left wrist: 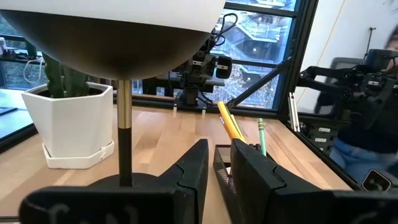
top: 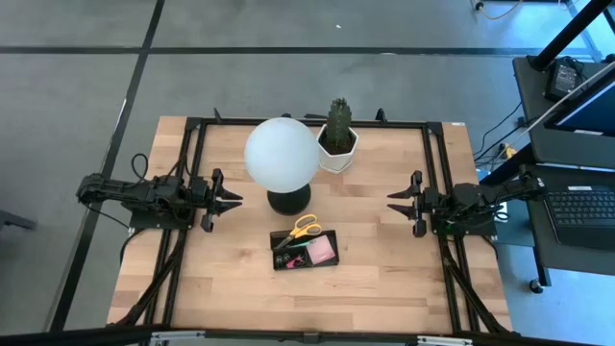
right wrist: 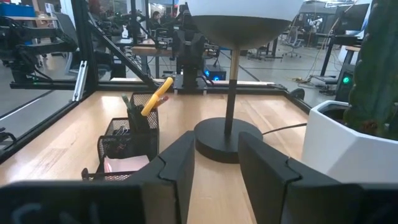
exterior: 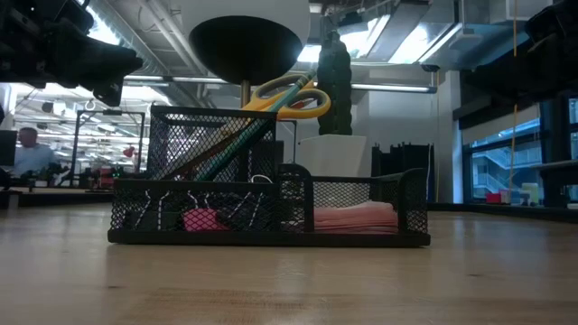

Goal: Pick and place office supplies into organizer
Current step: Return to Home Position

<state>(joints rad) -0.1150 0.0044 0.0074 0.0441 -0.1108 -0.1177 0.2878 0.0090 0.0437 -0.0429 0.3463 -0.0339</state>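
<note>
Holding the scissors (top: 306,228), pencils (exterior: 237,143) and pink sticky notes (top: 321,251), the organizer (exterior: 357,191) sits mid-counter (top: 384,279), long axis running arm to arm, between both claws. The left claw (top: 231,199), empty with fingers parted, is slightly nearer. The right claw (top: 399,203), likewise parted and empty, hangs opposite.

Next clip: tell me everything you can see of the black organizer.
The organizer is a low black wire-mesh tray with a taller cup section at one end. It stands level on the wooden table, close to the lamp base. Yellow-handled scissors and pencils stand in the cup. A pink sticky-note pad lies in a low compartment. The left hand and right hand sit at the table's sides, clear of it.
</note>
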